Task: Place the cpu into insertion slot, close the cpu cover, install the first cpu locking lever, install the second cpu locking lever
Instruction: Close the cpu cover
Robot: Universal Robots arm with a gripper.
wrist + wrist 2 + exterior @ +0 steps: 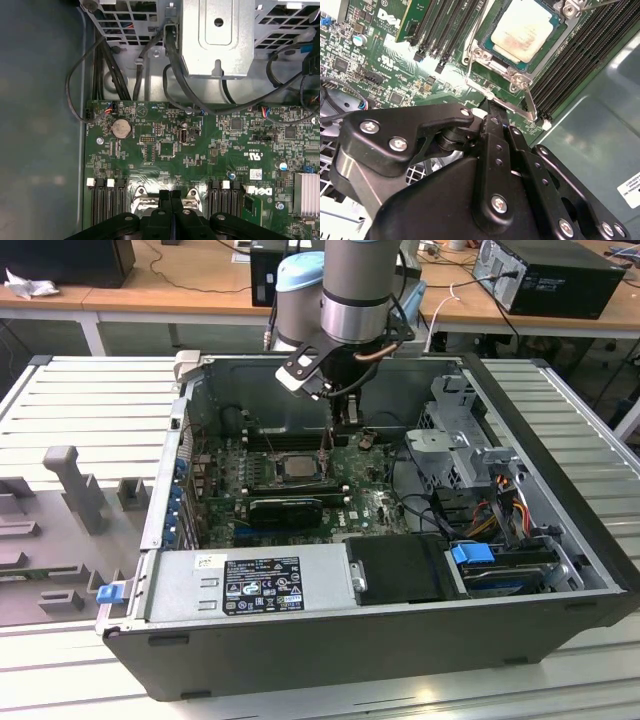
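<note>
On a slatted table (80, 400) in the exterior view: one open computer case (330, 645), lying on its side, with a green circuit board (375, 505) on its floor. A grey power supply box (250, 585) sits along the near wall, and a grey moulded tray (70, 490) lies at the exterior view's left. The robot arm (355, 290) reaches down into the case. Its gripper (348, 428) hangs just above the board, near the socket (265, 471). The chip (297, 466) lies inside the socket, pale face up. In the second wrist view: chip (522, 30) seated flat, with the silvery cover (479, 53) lying around it and the chip's face showing through the window. Black memory slots (450, 30) run along both sides of the socket. A thin wire lever (532, 106) slants off one socket corner. The gripper (492, 106) tip is just beside that corner; whether it touches the wire cannot be told. In the first wrist view: both fingers (164, 200) pressed together, only a thin seam between them, and the gripper (170, 192) sits between two silvery socket corners. Also a coin battery (121, 129) on the board, a metal bracket (217, 35) past the board's edge, and black cables (175, 75) trailing down from beside the bracket to the board.
</note>
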